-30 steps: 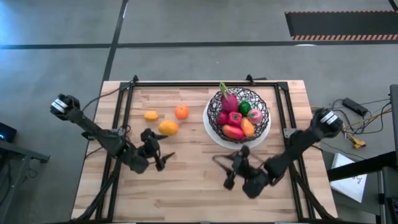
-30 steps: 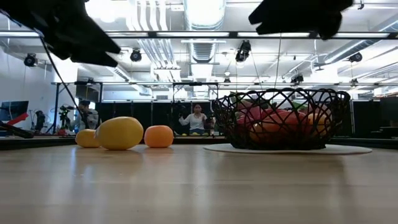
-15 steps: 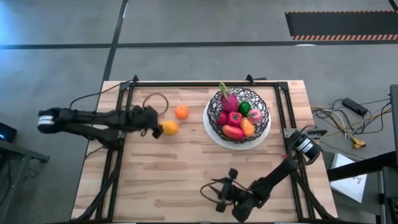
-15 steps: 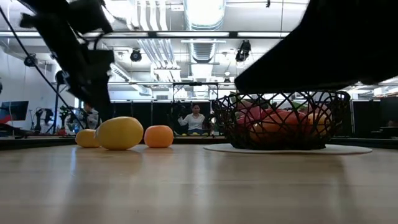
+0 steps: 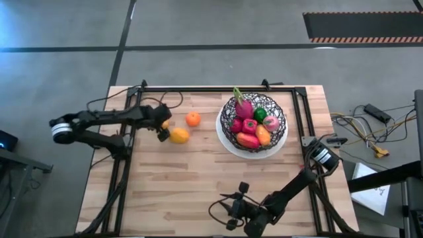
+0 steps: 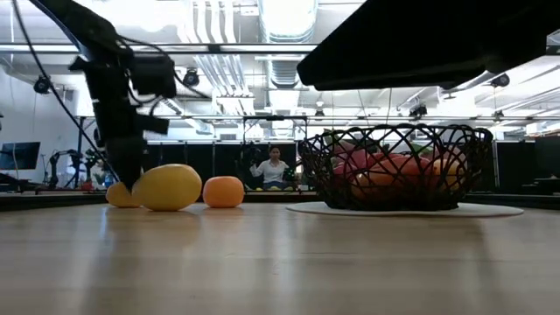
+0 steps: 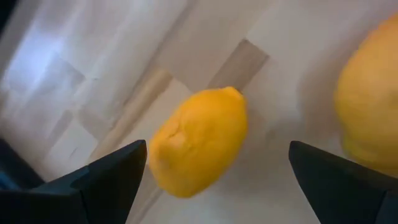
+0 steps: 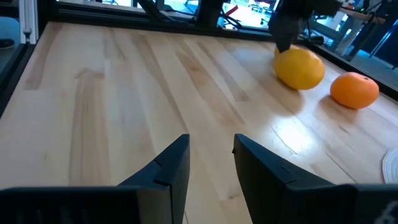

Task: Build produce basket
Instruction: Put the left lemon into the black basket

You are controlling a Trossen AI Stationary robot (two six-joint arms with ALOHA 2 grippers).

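Observation:
The black wire basket (image 5: 228, 124) on its white plate stands at the far right and holds a pink dragon fruit (image 5: 243, 106) and green, red, orange and pale pink pieces. A small lemon (image 7: 199, 140), a larger yellow fruit (image 5: 178, 135) and an orange (image 5: 192, 119) lie on the table left of it. My left gripper (image 5: 162, 127) is open and points down over the lemon, with one finger on either side of it, apart from it. My right gripper (image 5: 232, 213) is nearly closed and empty near the table's near edge.
The larger yellow fruit (image 7: 367, 112) lies close beside the left gripper's finger. The black frame rails (image 5: 132, 112) run along the table's edges. The bare wooden tabletop (image 8: 124, 93) stretches ahead of my right gripper. People and equipment show in the room beyond the table.
My left gripper has gone from the table's middle toward the far edge and down over the lemon, staying open. My right gripper has drawn back toward the near edge. The fruits have not moved.

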